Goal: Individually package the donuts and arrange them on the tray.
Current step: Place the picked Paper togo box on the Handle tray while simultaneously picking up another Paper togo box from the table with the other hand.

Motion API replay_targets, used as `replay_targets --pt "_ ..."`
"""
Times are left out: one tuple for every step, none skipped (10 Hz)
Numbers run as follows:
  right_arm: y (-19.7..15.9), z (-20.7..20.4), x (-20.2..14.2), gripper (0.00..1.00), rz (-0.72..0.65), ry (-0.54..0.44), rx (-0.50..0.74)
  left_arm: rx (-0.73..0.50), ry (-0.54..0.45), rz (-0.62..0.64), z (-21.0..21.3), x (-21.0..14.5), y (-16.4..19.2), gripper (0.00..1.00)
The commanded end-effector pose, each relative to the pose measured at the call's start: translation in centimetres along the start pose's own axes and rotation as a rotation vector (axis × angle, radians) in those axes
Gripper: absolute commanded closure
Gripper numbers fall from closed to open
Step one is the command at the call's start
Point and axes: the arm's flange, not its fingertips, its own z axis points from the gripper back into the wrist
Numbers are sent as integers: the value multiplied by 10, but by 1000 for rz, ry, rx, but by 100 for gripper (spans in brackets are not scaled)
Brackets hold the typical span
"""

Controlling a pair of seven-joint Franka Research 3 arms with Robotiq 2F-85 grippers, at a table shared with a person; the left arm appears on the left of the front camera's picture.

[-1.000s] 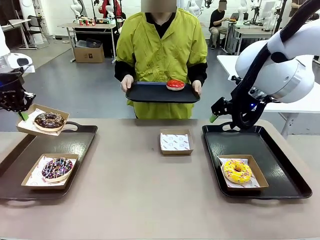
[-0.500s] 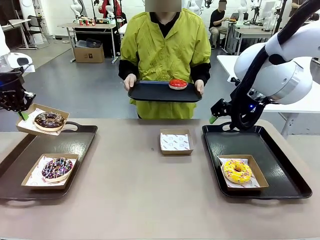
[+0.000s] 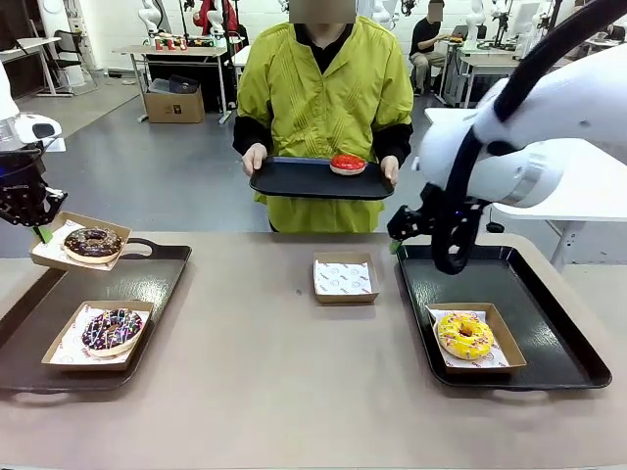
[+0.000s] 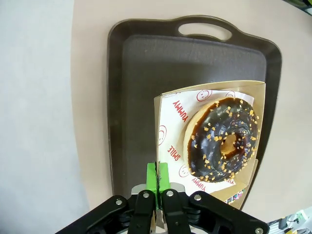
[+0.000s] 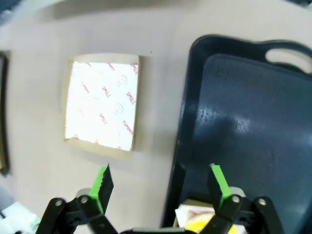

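**A:** What is the left gripper (image 3: 41, 232) doing?
**B:** It is pinched tight on the edge of a cardboard box (image 4: 168, 105). The box carries the dark chocolate donut (image 3: 93, 242) over the left tray (image 3: 147, 284).
**A:** And the right gripper (image 3: 397, 235)?
**B:** Its jaws are spread and it holds nothing. It hangs over the right tray (image 3: 549, 333) at its rim, near a paper-lined box (image 3: 344, 278).
**A:** Where are the other donuts?
**B:** The sprinkled donut (image 3: 113, 328) is boxed on the left tray, and the yellow donut (image 3: 464, 334) is boxed on the right tray. The red donut (image 3: 347, 164) sits on the person's tray (image 3: 294, 182).

On the tan table (image 3: 284, 392) lie the left tray (image 3: 147, 279), an empty carton (image 3: 345, 279) and the right tray (image 3: 460, 284).
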Motion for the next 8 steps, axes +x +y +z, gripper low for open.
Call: replay_targets --pt "23 -20 26 0 -19 17 -71 -9 -4 -15 -6 15 10 99" --pt "37 -31 32 0 -16 32 -99 2 -2 -35 -14 20 10 99" --pt "52 -43 39 0 -21 40 -123 8 9 -48 -23 23 11 99" --pt "63 -54 44 0 -18 55 -147 15 18 -49 -30 26 12 99" --pt "73 -65 49 0 -15 69 -163 30 29 -46 -36 28 14 99" --pt "81 -76 52 0 -9 82 -174 6 24 -20 -28 19 8 99" --pt "85 -86 54 0 -13 95 -188 6 24 -20 -28 19 8 99" --pt "85 -94 55 0 -17 107 -198 6 24 -20 -28 19 8 99"
